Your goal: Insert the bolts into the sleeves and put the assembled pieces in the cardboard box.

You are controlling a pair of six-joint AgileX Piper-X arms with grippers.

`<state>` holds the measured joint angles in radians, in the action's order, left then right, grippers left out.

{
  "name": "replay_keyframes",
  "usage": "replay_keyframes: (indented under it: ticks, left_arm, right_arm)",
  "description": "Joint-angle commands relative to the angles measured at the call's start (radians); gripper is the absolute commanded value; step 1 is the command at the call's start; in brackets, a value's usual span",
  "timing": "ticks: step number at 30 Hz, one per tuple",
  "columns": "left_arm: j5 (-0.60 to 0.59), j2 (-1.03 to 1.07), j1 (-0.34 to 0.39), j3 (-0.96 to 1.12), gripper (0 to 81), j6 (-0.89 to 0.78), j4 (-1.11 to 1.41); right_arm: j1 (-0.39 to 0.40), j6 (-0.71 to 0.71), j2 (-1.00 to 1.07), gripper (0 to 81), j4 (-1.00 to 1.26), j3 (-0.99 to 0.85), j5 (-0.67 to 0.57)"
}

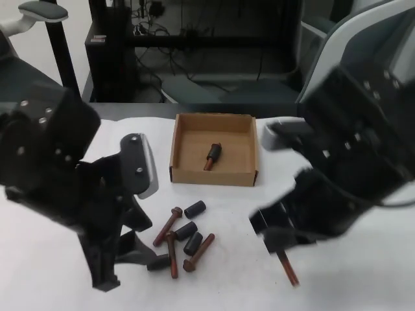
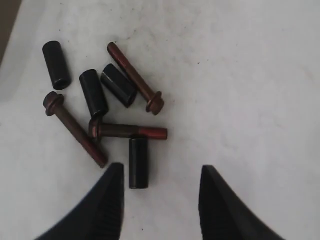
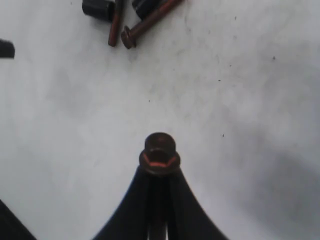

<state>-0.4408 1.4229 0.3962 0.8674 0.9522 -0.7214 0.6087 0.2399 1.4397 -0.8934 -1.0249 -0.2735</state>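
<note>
In the high view, the box (image 1: 214, 175) stands well beyond both arms with one assembled piece (image 1: 213, 155) already inside. The pile (image 1: 185, 240) of loose bolts and sleeves lies on the bench (image 1: 227, 285) between the two arms. Because these parts lie touching one another, a sweep of either arm through them is judged likely to roll or scatter them. The left arm (image 1: 97, 194) is pitched down just beside the pile. The right arm (image 1: 350, 168) is held low on the pile's other side, and the held bolt (image 1: 288, 269) juts out beneath it. In the left wrist view, the left gripper (image 2: 160, 200) is spread wide and nothing is held. A sleeve (image 2: 138, 162) lies just ahead of one fingertip, off the midline, with its far end close against a bolt (image 2: 135, 131) lying crosswise. Were the fingers closed from here, the sleeve could be clipped by that one finger and rolled off, or the crosswise bolt dragged along. In the right wrist view, the right gripper (image 3: 159, 172) is clamped tight on the held bolt, whose head is seen at the fingertips, with the pile well ahead. Since so little of the bolt is gripped, it is judged liable to pivot when pressed against a sleeve, so the bore could be missed.
</note>
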Motion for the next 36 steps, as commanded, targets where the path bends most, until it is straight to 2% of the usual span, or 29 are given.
replay_keyframes:
  ticks: [1, 12, 16, 28, 36]
  left_arm:
    - [0.014, 0.041, -0.002, 0.038, 48.0, 0.020, -0.002]
    - [0.041, 0.176, 0.004, 0.085, 48.0, 0.033, -0.088]
    - [0.097, 0.176, 0.023, 0.085, 48.0, 0.023, -0.085]
    - [0.130, 0.248, 0.068, 0.085, 48.0, -0.009, -0.060]
    - [0.130, 0.286, 0.072, 0.085, 48.0, -0.009, -0.031]
  right_arm:
    - [-0.006, 0.005, -0.065, 0.0, 0.042, 0.067, -0.037]
    - [-0.009, 0.005, -0.206, 0.0, 0.053, 0.186, -0.051]
    - [-0.009, 0.002, -0.209, 0.0, 0.064, 0.187, -0.055]
    - [-0.009, 0.002, -0.209, 0.0, 0.083, 0.187, -0.085]
    - [-0.009, 0.002, -0.209, 0.0, 0.083, 0.187, -0.085]
